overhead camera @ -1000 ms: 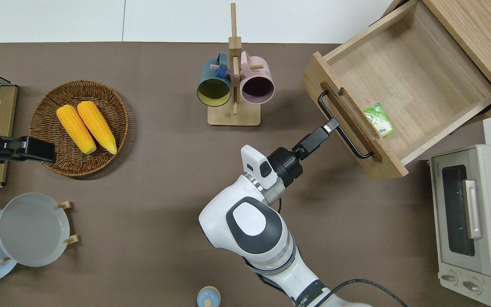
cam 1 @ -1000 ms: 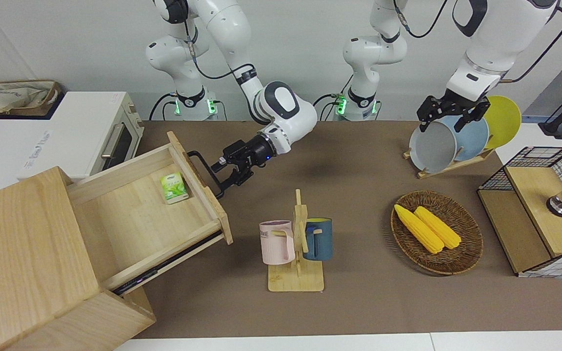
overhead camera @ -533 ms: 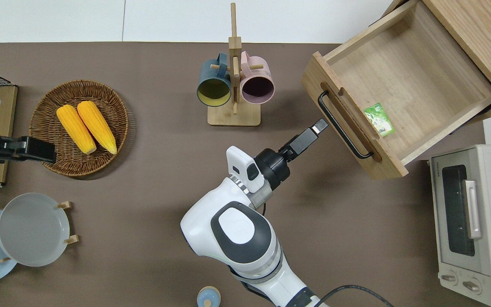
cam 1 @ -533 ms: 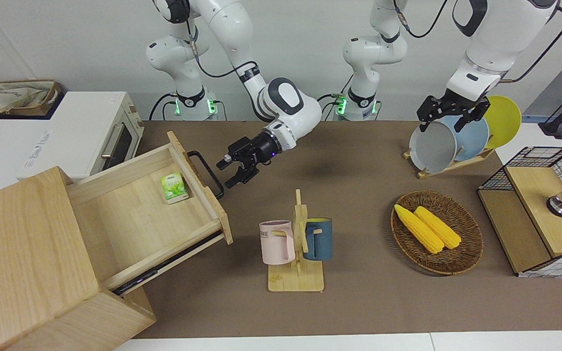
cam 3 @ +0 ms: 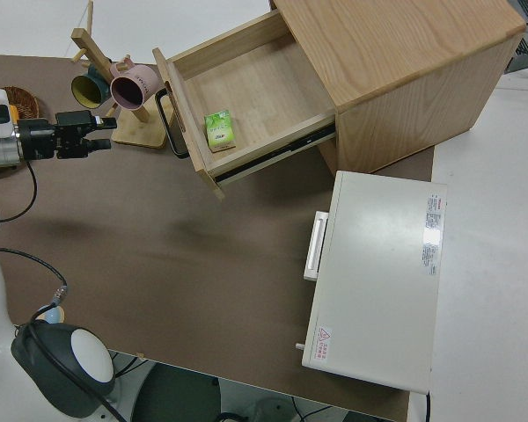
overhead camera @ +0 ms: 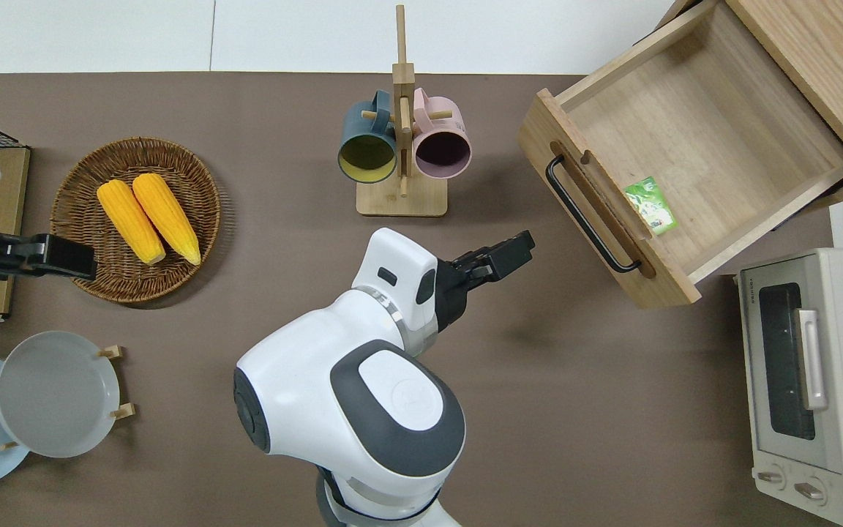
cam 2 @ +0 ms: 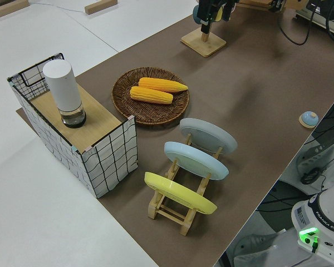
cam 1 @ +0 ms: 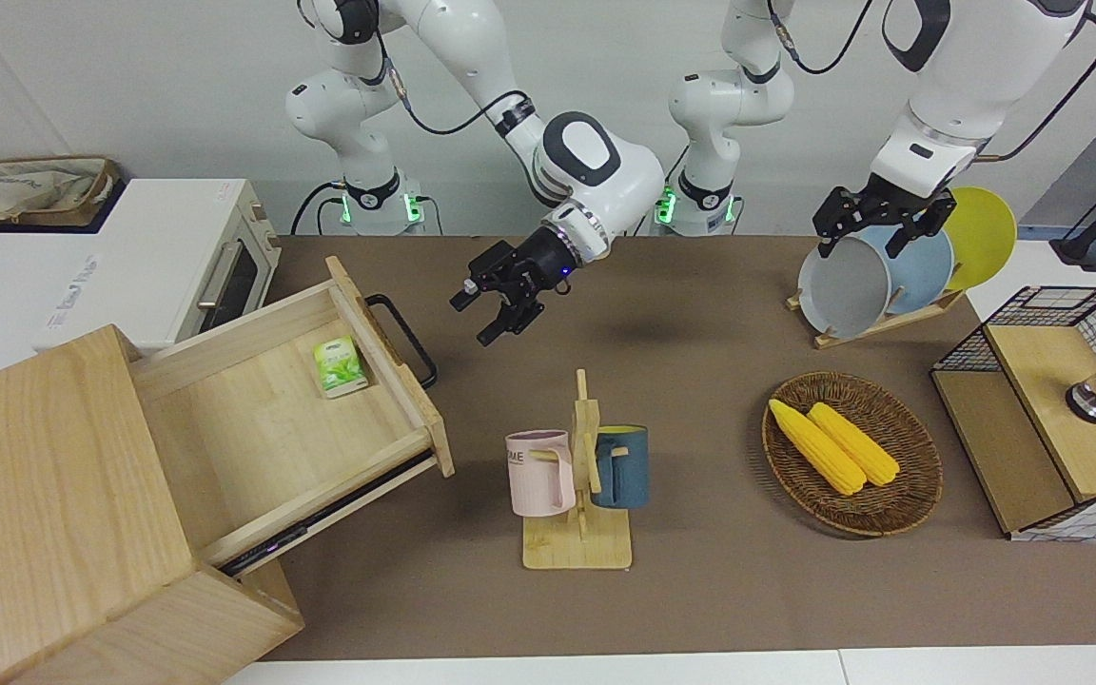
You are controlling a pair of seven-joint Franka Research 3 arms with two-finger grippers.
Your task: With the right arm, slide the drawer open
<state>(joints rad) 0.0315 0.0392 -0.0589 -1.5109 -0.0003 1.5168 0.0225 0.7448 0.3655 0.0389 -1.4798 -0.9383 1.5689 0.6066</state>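
Since the drawer (cam 1: 320, 400) sits fully out, the right gripper (cam 1: 493, 306) hangs unclenched, apart from its bar handle (cam 1: 402, 339) toward the cabinet end.

Two corn cobs (cam 1: 835, 446) in a wicker basket (cam 1: 910, 495)

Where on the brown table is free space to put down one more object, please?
Bare brown mat lies between the toaster oven and the plate rack. Inside the drawer, only a green packet sits. Crowded: around the mug stand and corn basket.
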